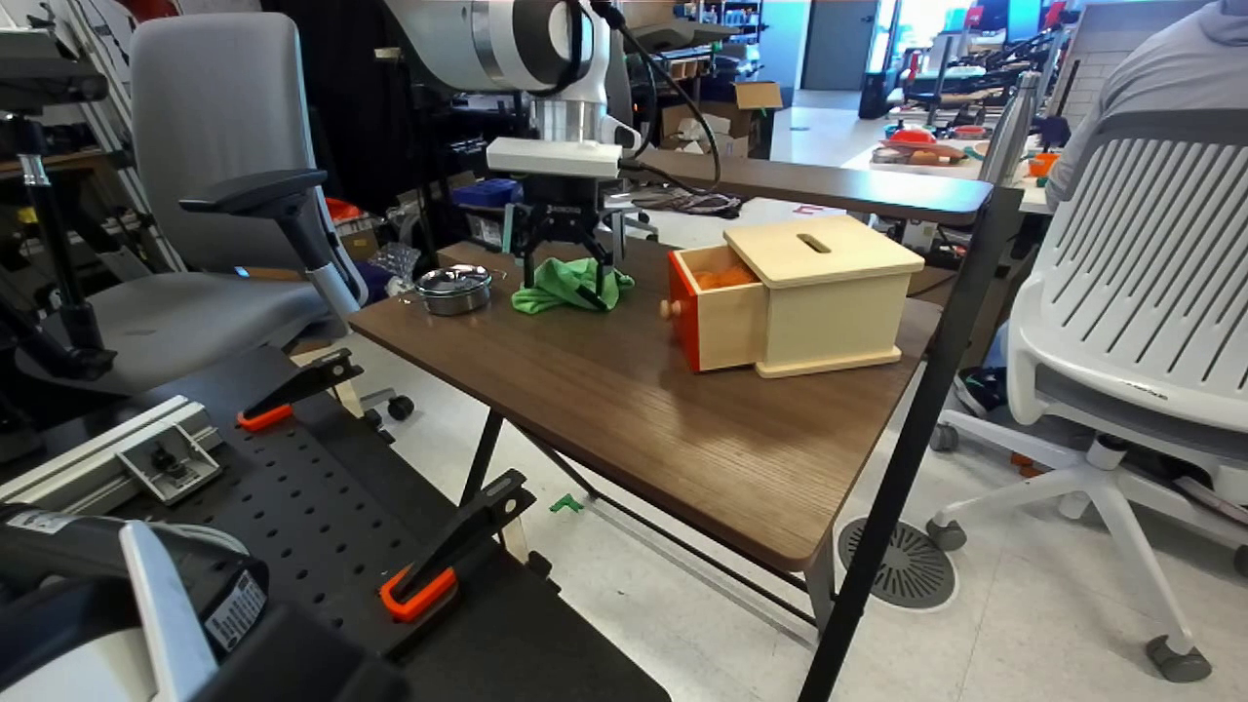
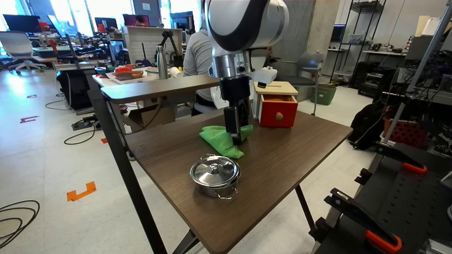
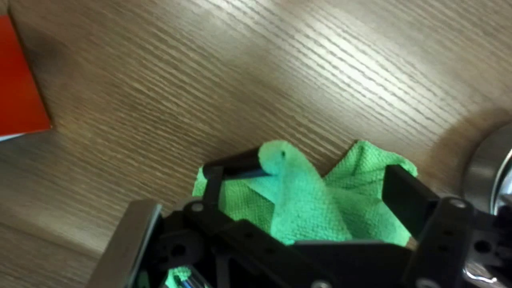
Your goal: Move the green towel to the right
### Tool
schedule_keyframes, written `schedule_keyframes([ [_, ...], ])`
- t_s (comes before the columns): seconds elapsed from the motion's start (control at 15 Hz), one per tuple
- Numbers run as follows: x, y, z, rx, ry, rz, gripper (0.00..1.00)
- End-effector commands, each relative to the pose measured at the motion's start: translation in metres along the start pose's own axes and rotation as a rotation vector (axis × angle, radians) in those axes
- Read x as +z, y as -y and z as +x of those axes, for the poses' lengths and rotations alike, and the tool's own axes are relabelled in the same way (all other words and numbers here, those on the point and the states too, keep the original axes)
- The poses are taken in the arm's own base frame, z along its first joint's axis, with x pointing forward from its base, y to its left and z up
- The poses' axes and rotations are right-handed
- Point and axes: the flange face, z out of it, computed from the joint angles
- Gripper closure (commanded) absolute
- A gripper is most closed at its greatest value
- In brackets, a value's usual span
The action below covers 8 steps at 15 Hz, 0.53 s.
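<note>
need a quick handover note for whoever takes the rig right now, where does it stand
Tool: open, jaws apart with part of the green towel between them; nothing gripped.
Things: towel bunched on the table, between the lidded pot and the wooden box with its drawer open.
Done: tool placed at the towel; no grasp yet.
To do: close on it, move it to the right, release.
Check: a dark rod-like shape by the towel in the wrist view; can't tell what it is.
</note>
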Motion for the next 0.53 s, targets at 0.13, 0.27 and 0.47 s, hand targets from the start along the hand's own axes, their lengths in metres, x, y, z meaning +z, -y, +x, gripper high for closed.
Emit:
schedule_keyframes([
  [0.13, -0.005, -0.002, -0.015, 0.001, 0.018, -0.001, 0.0],
  [0.27, -0.011, 0.006, -0.014, -0.016, -0.01, -0.023, 0.0],
  [0.47, -0.027, 0.023, -0.021, -0.045, -0.056, -0.021, 0.0],
])
